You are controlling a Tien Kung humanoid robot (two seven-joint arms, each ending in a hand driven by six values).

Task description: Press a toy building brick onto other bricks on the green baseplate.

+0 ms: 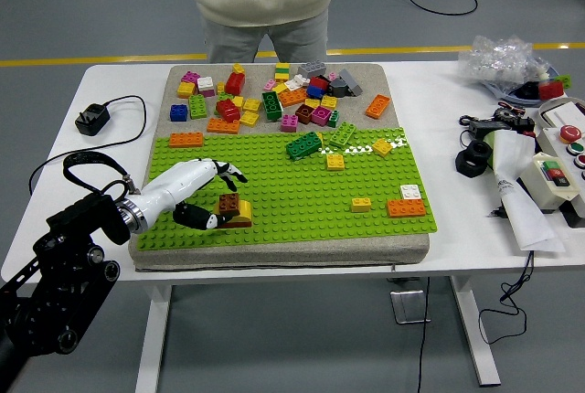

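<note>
Black jointed left arm (69, 265), white-shelled hand (187, 194), black fingertips, silver wrist ring, black cable loop.

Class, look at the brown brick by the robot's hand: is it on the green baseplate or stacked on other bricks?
Stacked: the brown brick sits on yellow bricks on the green baseplate, beside the left hand.

The white desk (439, 256) carries a grey mat (274, 251) at its middle, a black power adapter (92, 119) with its cable at the left, and at the right a crumpled plastic bag (503, 57), a black ring (472, 161), white paper (526, 206) and a button box (559, 169).
</note>
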